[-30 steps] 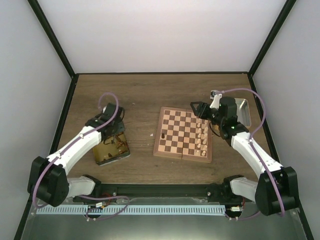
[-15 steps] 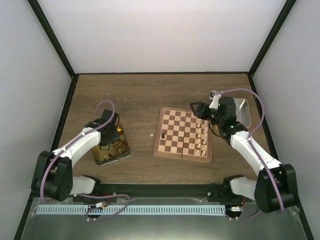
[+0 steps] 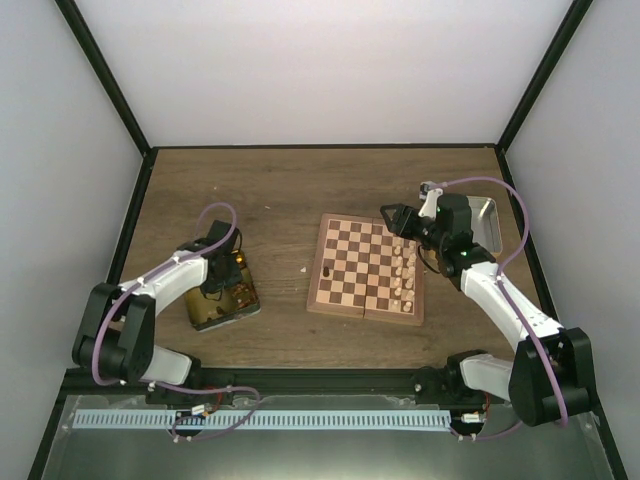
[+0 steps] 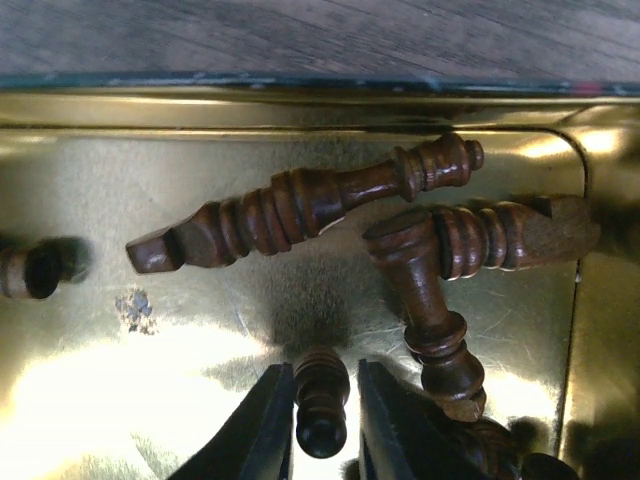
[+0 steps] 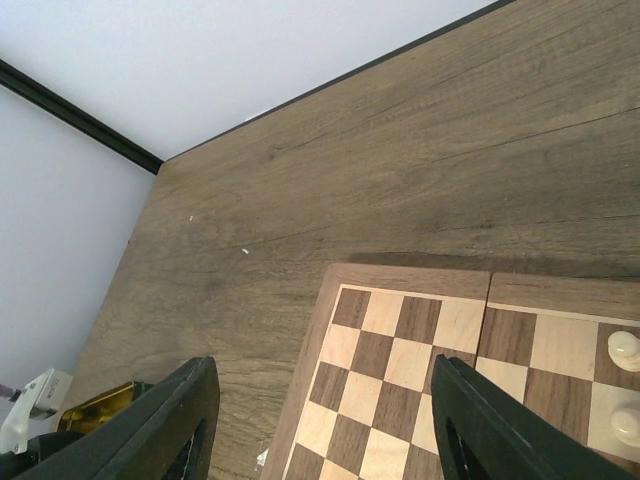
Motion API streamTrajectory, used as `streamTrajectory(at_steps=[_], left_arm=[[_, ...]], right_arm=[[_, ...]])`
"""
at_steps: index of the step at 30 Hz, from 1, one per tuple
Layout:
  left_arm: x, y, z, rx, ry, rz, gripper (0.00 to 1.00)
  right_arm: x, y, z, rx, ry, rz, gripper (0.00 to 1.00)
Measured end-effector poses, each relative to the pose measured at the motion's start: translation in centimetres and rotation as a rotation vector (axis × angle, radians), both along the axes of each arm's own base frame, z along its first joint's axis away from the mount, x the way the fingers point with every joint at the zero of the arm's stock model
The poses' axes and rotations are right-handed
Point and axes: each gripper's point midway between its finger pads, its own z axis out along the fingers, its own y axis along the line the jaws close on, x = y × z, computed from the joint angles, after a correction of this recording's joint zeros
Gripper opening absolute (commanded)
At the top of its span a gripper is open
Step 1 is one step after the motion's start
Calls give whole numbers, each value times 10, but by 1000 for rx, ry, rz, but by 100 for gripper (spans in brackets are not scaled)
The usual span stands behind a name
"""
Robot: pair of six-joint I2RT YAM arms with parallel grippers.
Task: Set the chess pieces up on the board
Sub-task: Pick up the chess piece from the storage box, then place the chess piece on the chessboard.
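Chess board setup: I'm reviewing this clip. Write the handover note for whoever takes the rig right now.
Left gripper: down in the gold tin, jaws narrow either side of a small dark piece; grip not confirmed.
Right gripper: open, empty, above the board.
Done: cream pieces stand along the board's right side; a lone dark chessman stands at its left side.
Left: loose dark pieces lie in the tin; they belong on the board's left side.

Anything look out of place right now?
One small pale bit lies on the table just left of the board; too small to identify. Dark pieces lie toppled in the gold tin, two crossed.
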Motion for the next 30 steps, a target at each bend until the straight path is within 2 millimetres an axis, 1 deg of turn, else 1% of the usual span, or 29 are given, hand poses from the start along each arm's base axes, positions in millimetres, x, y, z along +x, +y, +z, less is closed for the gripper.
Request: streamTrajectory(at_steps=[2, 6, 8, 10, 12, 14, 16, 18, 21, 22, 23, 24, 25, 26, 28, 30], left_arm=[[1, 0, -1, 2, 2, -3, 6], [2, 1, 0, 9, -4, -13, 5], [4, 2, 6, 17, -16, -18, 5], [6, 2, 19, 21, -37, -25, 5], [13, 0, 42, 3, -98, -38, 5], [19, -8, 67, -31, -160, -68, 5], [23, -23, 92, -77, -228, -124, 5], [24, -47, 118, -126, -292, -209, 5], [21, -88, 144, -184, -341, -341, 5], [19, -107, 151, -198, -352, -397, 5], [17, -121, 155, -206, -354, -440, 5], [15, -139, 158, -211, -352, -494, 6], [13, -153, 158, -213, -344, -530, 6], [10, -172, 157, -211, -331, -583, 6], [5, -203, 151, -201, -304, -665, 7], [1, -235, 145, -181, -278, -741, 7]], right_arm=[[0, -1, 0, -1, 0, -3, 60], [1, -1, 0, -4, 0, -8, 60], [1, -2, 0, -5, 0, -10, 60], [1, -2, 0, -7, 0, -14, 60], [1, -3, 1, -7, -3, -15, 60], [1, -3, 2, -7, -7, -18, 60], [1, -4, 2, -9, -9, -22, 60], [1, -4, 3, -9, -11, -24, 60], [1, -5, 4, -10, -13, -28, 60], [1, -5, 4, -11, -13, -30, 60], [1, -5, 4, -12, -14, -31, 61], [0, -6, 4, -13, -15, -32, 61], [0, -6, 5, -16, -17, -34, 61], [-1, -8, 5, -20, -18, -39, 61], [-1, -12, 7, -33, -23, -60, 61], [-1, -22, 10, -61, -36, -108, 63]])
